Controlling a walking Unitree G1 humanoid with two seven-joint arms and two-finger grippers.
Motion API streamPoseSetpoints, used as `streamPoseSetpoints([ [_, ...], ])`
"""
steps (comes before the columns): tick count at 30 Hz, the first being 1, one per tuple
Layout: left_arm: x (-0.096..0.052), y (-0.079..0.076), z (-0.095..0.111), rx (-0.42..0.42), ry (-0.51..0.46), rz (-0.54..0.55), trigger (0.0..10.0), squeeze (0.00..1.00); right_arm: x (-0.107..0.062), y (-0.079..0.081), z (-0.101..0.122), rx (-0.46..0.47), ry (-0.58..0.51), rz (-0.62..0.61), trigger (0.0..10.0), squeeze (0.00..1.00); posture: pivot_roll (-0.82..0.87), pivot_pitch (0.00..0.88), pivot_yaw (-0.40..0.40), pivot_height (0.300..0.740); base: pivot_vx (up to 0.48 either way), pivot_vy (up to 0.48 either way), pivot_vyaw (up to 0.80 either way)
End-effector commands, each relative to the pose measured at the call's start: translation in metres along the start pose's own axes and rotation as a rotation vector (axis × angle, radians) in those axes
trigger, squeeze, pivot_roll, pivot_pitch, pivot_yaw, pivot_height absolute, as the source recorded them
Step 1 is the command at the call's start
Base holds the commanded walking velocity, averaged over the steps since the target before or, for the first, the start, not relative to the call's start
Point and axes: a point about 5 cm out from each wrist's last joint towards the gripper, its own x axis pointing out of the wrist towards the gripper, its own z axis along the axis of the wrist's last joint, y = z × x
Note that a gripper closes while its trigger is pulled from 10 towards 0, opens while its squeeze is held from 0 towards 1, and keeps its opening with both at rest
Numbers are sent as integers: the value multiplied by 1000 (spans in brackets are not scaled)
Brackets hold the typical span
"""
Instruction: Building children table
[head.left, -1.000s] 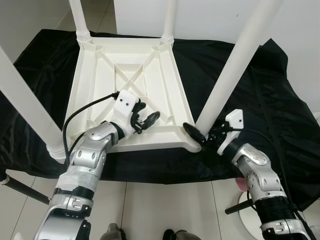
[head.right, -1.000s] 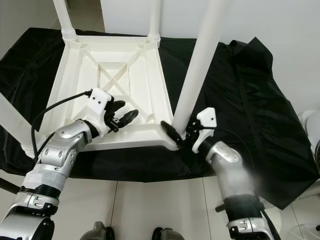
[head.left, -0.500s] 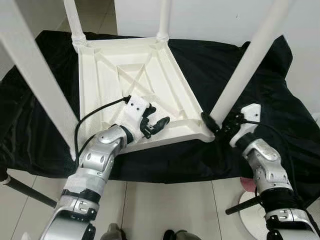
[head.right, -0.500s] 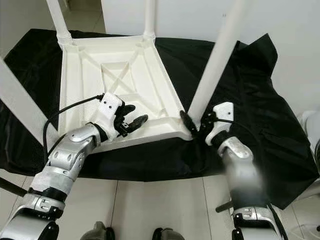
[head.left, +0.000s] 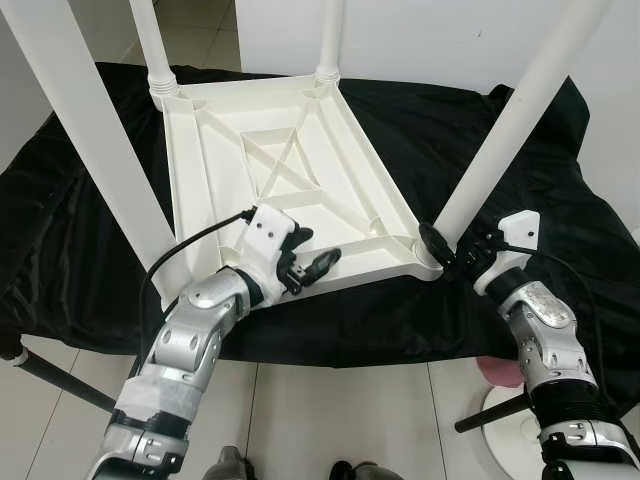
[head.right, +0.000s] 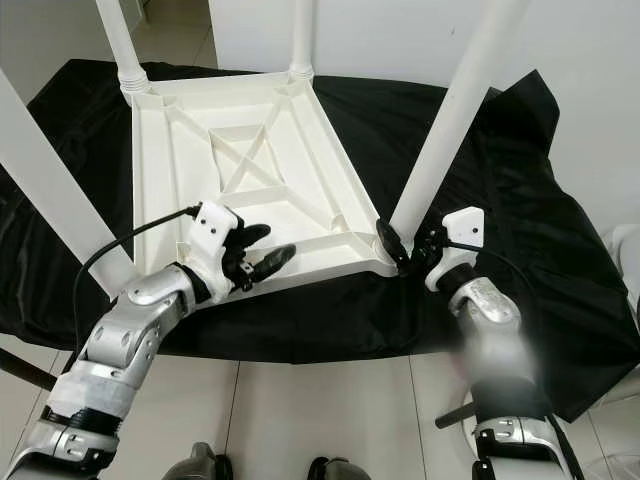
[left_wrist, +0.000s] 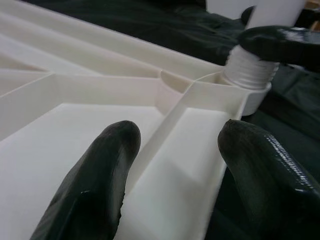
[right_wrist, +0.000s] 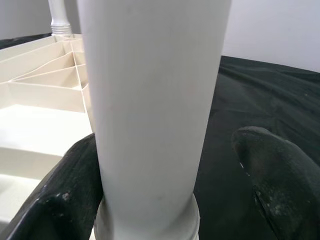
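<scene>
The right claw (head.left: 452, 258) is sitting wide around the stiff, probably light leg (head.left: 500, 143); its smooth shaft offers the grip. The left claw (head.left: 304, 263) is hovering open above the upturned table (head.left: 290, 185).

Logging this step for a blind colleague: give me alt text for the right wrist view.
A thick white table leg stands upright between the right end effector's two open black fingers, near its threaded base. Behind lie the upturned white tabletop's ribbed underside and black cloth.

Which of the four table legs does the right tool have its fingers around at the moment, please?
The near right leg, screwed into the upturned table at the corner nearest the right tool. That tool's fingers straddle its base; the other three legs stand untouched.
</scene>
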Motion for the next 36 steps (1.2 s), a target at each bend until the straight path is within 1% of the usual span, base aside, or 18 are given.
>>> streamPoseSetpoints([
  [1, 0, -12, 5, 23, -24, -113, 10000, 0, -3, -3, -5, -10, 29, 8, 8078, 0, -24, 119, -14, 740, 0, 0, 0],
  [2, -1, -15, 6, 4, -27, -131, 10000, 0, -1, -3, -5, -8, 31, 22, 3176, 0, -20, 118, -17, 740, 0, 0, 0],
  [3, -2, -17, 7, -7, -26, -143, 10000, 0, 1, -3, -5, -11, 34, 31, 706, 0, -20, 118, -17, 740, 0, 0, 0],
  [4, -2, -17, 7, -7, -26, -143, 10000, 0, 1, -3, -5, -11, 34, 31, 706, 0, -20, 118, -17, 740, 0, 0, 0],
  [5, -2, -19, 6, -25, -23, -155, 10000, 0, 4, -3, -6, 3, 40, 51, 0, 0, -12, 114, -23, 740, 0, 0, 0],
  [15, -1, -28, 9, 4, -16, -192, 10000, 0, 7, 1, -12, 21, 58, 56, 0, 0, -3, 96, -26, 740, 0, 0, 0],
  [16, -1, -29, 7, 7, -8, -201, 10000, 0, 7, 1, -13, 23, 63, 43, 392, 0, -7, 96, -24, 740, 0, 0, 0],
  [18, -1, -29, 7, 7, -8, -201, 10000, 0, 7, 1, -13, 23, 63, 43, 392, 0, -7, 96, -24, 740, 0, 0, 0],
  [19, 0, -32, 6, 4, 5, -210, 10000, 0, 7, 1, -15, 27, 69, 34, 10000, 0, -7, 96, -24, 740, 0, 0, 0],
  [22, 2, -35, 5, -10, 22, -221, 10000, 0, 6, 4, -16, 62, 78, 11, 10000, 0, -20, 99, -22, 740, 0, 0, 0],
  [24, 6, -34, 5, -25, 25, -193, 10000, 0, 7, 7, -20, 76, 117, -66, 10000, 0, -24, 101, -21, 740, 0, 0, 0],
  [25, 7, -33, 4, -16, 30, -171, 10000, 0, 8, 9, -21, 83, 136, -99, 10000, 0, -31, 103, -18, 740, 0, 0, 0],
  [28, 9, -33, 3, -2, 34, -153, 10000, 0, 9, 11, -22, 94, 143, -126, 10000, 0, -33, 104, -18, 740, 0, 0, 0],
  [31, 11, -31, 2, 9, 37, -109, 10000, 0, 11, 27, -21, 136, 135, -207, 10000, 0, -46, 109, -8, 740, 0, 0, 0],
  [32, 11, -31, 2, 9, 37, -109, 10000, 0, 11, 27, -21, 136, 135, -207, 10000, 0, -46, 109, -8, 740, 0, 0, 0],
  [34, 11, -28, 3, -16, 39, -83, 10000, 0, 11, 36, -19, 157, 126, -314, 10000, 0, -49, 113, -7, 740, 0, 0, 0],
  [35, 11, -28, 3, -16, 39, -83, 10000, 0, 11, 36, -19, 157, 126, -314, 10000, 0, -49, 113, -7, 740, 0, 0, 0],
  [36, 11, -26, 3, -26, 43, -76, 10000, 0, 10, 40, -18, 177, 124, -363, 10000, 0, -49, 113, -7, 740, 0, 0, 0],
])
